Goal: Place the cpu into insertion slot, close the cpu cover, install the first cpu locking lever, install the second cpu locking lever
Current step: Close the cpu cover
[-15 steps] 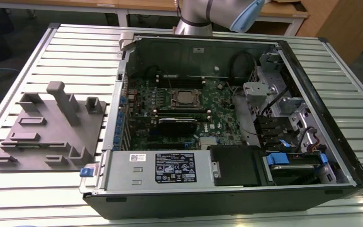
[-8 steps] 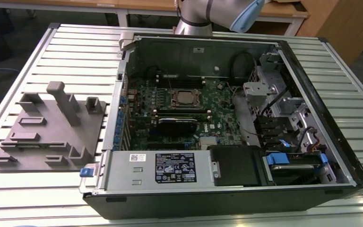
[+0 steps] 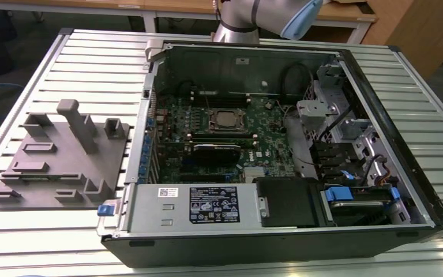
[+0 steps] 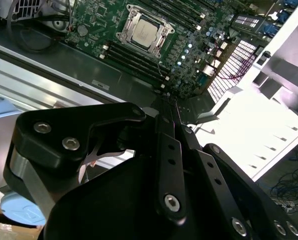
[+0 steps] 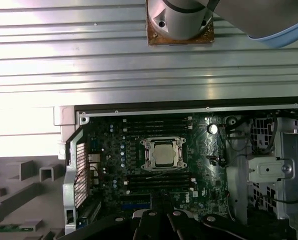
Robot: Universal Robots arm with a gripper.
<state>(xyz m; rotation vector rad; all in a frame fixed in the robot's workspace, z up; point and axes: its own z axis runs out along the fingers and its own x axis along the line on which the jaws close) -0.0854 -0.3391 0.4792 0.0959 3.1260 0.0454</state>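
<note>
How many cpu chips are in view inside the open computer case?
1. The cpu sits in the insertion slot, near the middle of the green board. Another could be hidden under other parts.

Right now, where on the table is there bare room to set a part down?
Bare slats: the far table corner beyond the grey fixture tray, at the exterior view's left of the computer case; also the strip at the exterior view's right of it. Crowded: inside the case around the cpu, among memory slots, cables, drive bays.

Slatted table (image 3: 90, 57) with computer case (image 3: 244, 249), grey fixture (image 3: 60, 156)
</note>
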